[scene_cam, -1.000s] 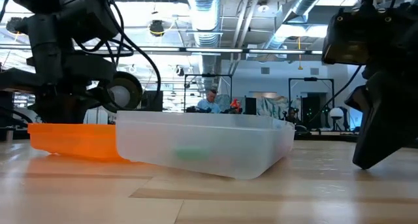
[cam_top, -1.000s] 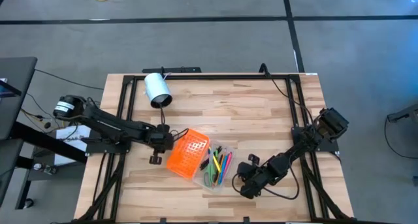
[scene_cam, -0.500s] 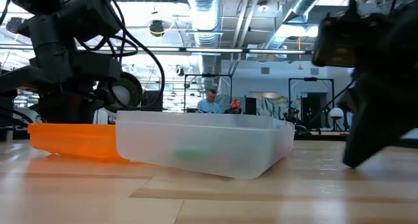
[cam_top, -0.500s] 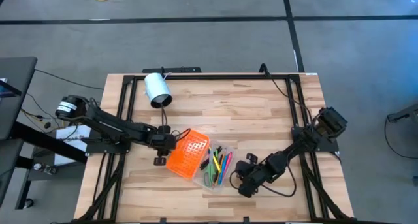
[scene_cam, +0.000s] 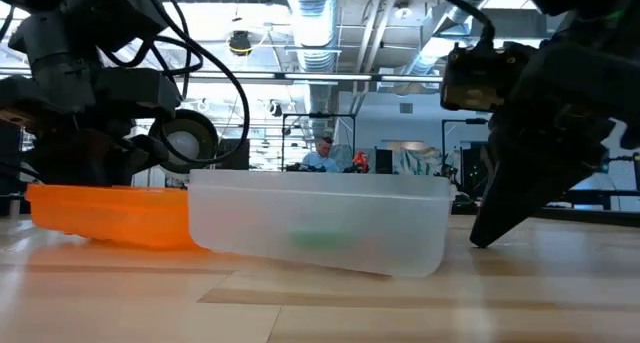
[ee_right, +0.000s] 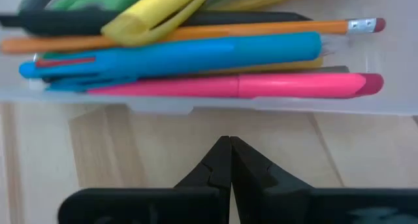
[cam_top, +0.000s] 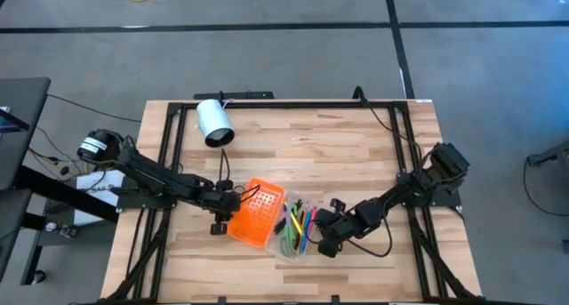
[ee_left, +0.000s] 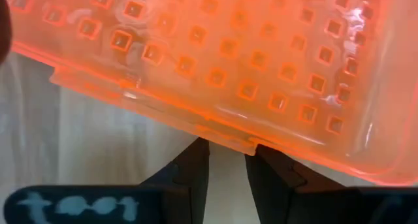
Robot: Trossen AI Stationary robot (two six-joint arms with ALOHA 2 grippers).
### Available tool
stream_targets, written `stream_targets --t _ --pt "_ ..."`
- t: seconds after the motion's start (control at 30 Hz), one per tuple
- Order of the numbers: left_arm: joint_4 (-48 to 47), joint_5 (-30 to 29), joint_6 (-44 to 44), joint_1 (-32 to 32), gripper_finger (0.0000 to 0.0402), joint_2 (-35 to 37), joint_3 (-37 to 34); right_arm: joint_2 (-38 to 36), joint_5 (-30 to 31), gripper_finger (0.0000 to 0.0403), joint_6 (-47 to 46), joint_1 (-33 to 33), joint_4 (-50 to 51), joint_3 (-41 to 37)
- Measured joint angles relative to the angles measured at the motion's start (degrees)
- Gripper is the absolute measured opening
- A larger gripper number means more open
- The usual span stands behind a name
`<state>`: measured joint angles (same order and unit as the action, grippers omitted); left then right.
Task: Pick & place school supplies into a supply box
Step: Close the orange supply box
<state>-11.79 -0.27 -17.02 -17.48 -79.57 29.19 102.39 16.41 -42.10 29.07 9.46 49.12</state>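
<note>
A clear supply box (cam_top: 296,232) sits mid-table holding school supplies (cam_top: 299,227), its orange lid (cam_top: 255,213) open to the left. The left gripper (cam_top: 222,209) has fingers slightly apart around the lid's edge. The right gripper (cam_top: 322,236), fingers together, rests just right of the box, arm stretched low.

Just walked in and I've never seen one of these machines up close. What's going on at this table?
Two robot arms are working on a clear pencil case with an open orange lid on a wooden table. Pens and pencils already lie inside it. The left gripper, fingers slightly apart, sits right at the lid's edge. The right gripper, shut, points at the case's clear side. A white cylinder lies apart near the table's far edge.
</note>
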Motion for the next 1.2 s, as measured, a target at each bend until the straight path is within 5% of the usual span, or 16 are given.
stream_targets --t 0.4,1.2 --pt "3.1 -2.2 -6.8 -5.8 0.009 -0.8 0.0 -0.2 0.7 0.0 -3.8 -2.1 0.0 -1.6" --pt "11.1 -5.6 -15.1 -11.0 0.0153 -3.9 0.0 -3.0 -0.9 0.0 3.7 0.5 10.1 -1.9"
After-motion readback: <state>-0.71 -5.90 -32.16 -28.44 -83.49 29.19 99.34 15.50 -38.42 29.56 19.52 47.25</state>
